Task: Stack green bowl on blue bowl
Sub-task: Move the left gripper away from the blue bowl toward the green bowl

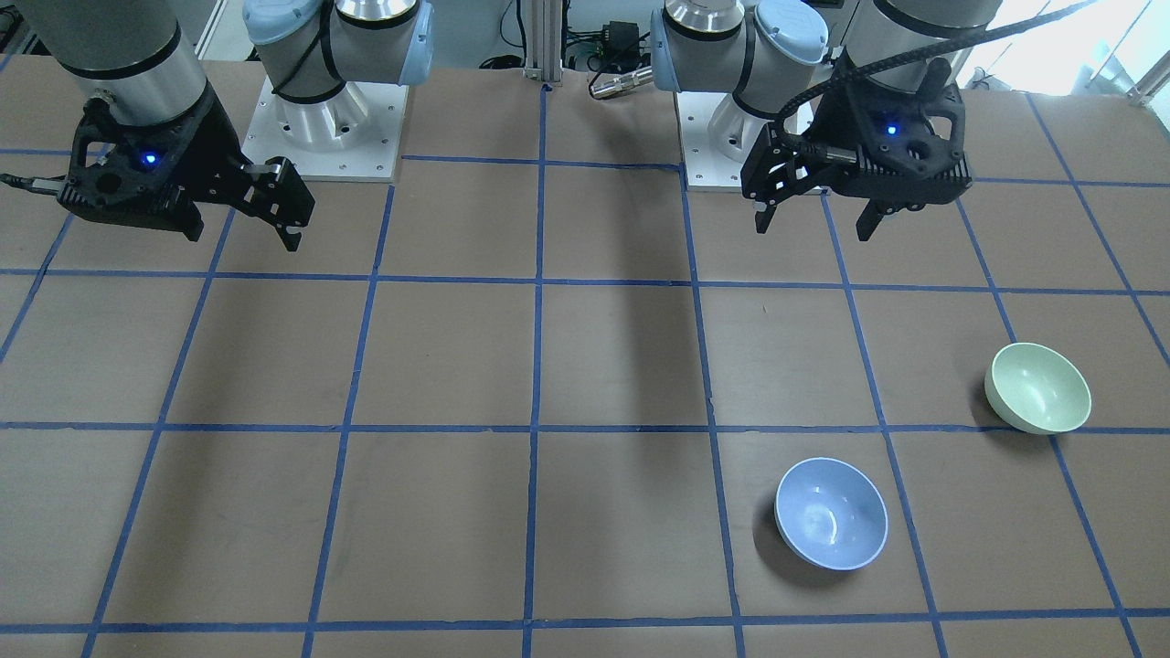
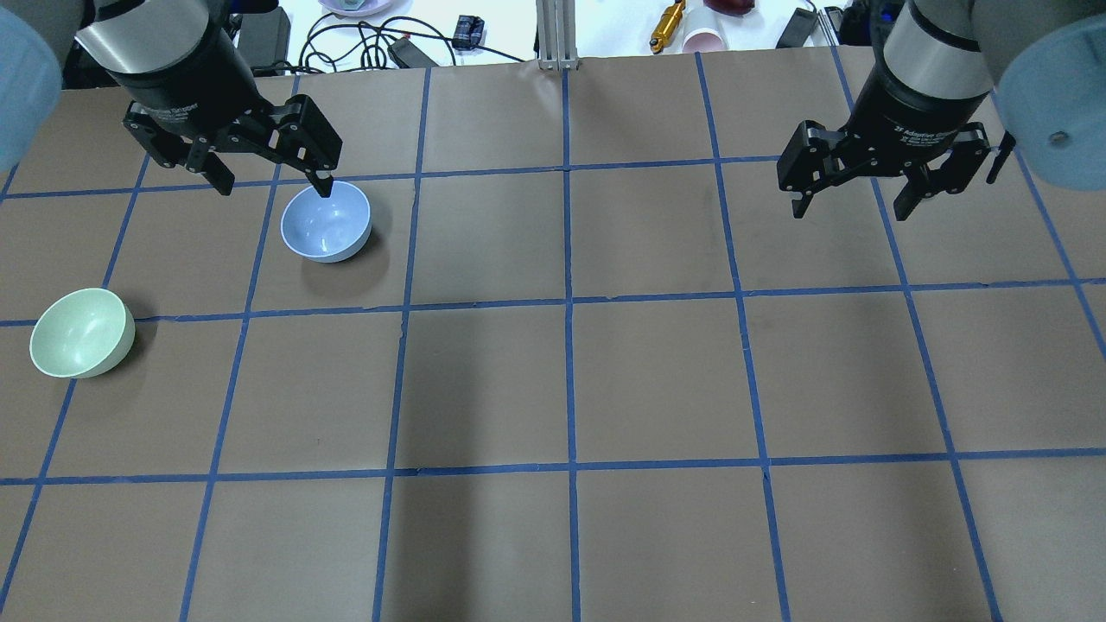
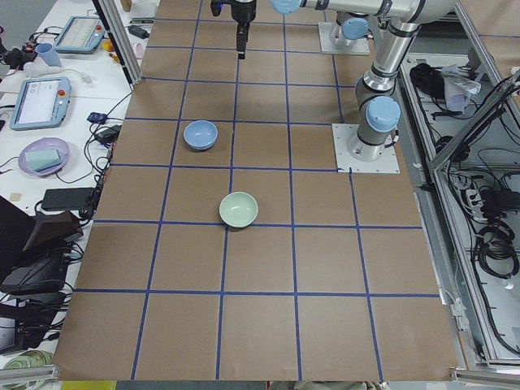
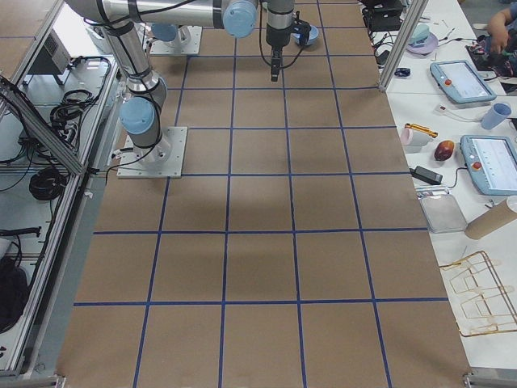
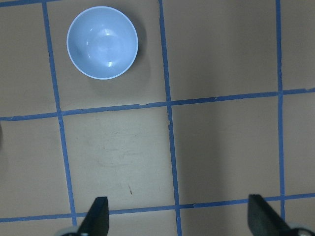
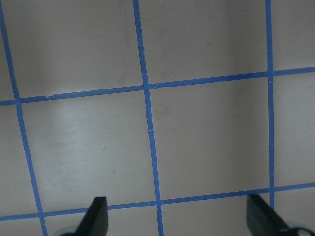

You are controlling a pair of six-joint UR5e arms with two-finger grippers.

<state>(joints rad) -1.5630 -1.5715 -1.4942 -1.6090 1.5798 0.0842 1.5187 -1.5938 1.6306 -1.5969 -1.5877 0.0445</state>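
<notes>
Left gripper (image 2: 273,188) hangs above the table (image 2: 657,380) with its 2 fingers (image 5: 96,216) spread wide, nothing between them, touching neither bowl; the wrist view shows only bare grid between the tips, with the blue bowl (image 5: 102,42) well ahead of them. Right gripper (image 2: 851,211) hangs over the other half, also wide open and holding nothing. Both bowls sit upright on the robot's left side, well apart; the green bowl (image 2: 82,333) lies farther left and nearer the robot than the blue.
</notes>
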